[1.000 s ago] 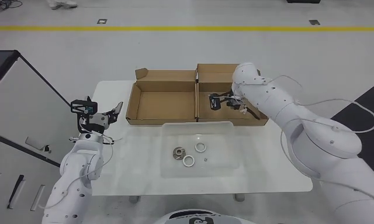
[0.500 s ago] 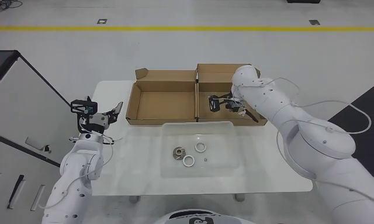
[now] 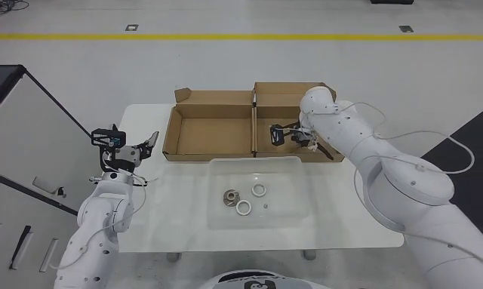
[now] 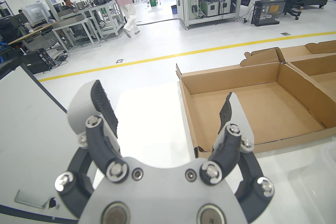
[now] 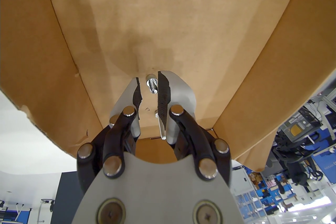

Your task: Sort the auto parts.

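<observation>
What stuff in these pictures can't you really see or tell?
- Top view: the speck in the clear tray is too small to name.
- Top view: the right arm covers part of the right box floor.
- Right wrist view: whether the right gripper grips the bolt or it lies loose; the contact is hidden from this angle.
- Left wrist view: the clear tray is cut off by the edge.

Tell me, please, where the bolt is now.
In the right wrist view, the bolt is at the tip of the right gripper, inside the right-hand cardboard box.
</observation>
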Tool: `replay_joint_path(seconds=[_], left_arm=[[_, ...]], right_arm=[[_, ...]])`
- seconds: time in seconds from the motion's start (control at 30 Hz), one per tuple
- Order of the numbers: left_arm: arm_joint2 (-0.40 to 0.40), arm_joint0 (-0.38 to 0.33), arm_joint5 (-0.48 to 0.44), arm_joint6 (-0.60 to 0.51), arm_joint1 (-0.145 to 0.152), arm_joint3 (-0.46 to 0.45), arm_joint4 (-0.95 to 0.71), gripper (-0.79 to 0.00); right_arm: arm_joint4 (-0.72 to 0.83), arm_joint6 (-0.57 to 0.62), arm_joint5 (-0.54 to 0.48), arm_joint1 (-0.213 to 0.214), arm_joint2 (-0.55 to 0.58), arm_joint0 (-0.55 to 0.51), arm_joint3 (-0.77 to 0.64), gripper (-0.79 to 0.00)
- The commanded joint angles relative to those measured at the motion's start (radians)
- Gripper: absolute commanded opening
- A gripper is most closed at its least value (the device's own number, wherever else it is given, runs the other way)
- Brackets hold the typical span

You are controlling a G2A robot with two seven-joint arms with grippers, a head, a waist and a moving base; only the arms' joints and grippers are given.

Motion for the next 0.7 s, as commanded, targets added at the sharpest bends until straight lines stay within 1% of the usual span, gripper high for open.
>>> replay_joint_path(seconds=[0.0,0.1,0.17,0.23,0.27,0.3,0.33,0.5,0.67], left_arm=[[0.0,0.0,0.0,0.0,0.0,0.0,0.0,0.0],[0.0,0.0,0.0,0.0,0.0,0.0,0.0,0.0],[0.0,0.0,0.0,0.0,0.0,0.0,0.0,0.0],[0.0,0.0,0.0,0.0,0.0,0.0,0.0,0.0],[0.0,0.0,0.0,0.0,0.0,0.0,0.0,0.0],[0.0,0.0,0.0,0.0,0.0,0.0,0.0,0.0],[0.0,0.0,0.0,0.0,0.0,0.0,0.0,0.0],[0.0,0.0,0.0,0.0,0.0,0.0,0.0,0.0],[0.0,0.0,0.0,0.0,0.0,0.0,0.0,0.0]], right_arm=[[-0.005,-0.007,0.0,-0.001,0.0,0.001,0.003,-0.539],[-0.009,-0.02,0.0,-0.003,0.0,0.007,0.007,-0.483],[-0.009,-0.031,0.0,-0.003,0.0,0.013,0.009,-0.474],[-0.012,-0.042,0.0,-0.003,0.0,0.023,0.003,-0.419],[-0.012,-0.048,0.0,-0.003,0.0,0.028,0.001,-0.256],[-0.017,-0.052,0.0,-0.002,0.0,0.033,-0.002,-0.172],[-0.015,-0.062,0.0,0.0,0.0,0.041,-0.005,0.0],[-0.016,-0.111,0.0,0.015,0.0,0.09,-0.045,0.0],[0.0,-0.139,0.0,0.048,0.0,0.118,-0.12,0.0]])
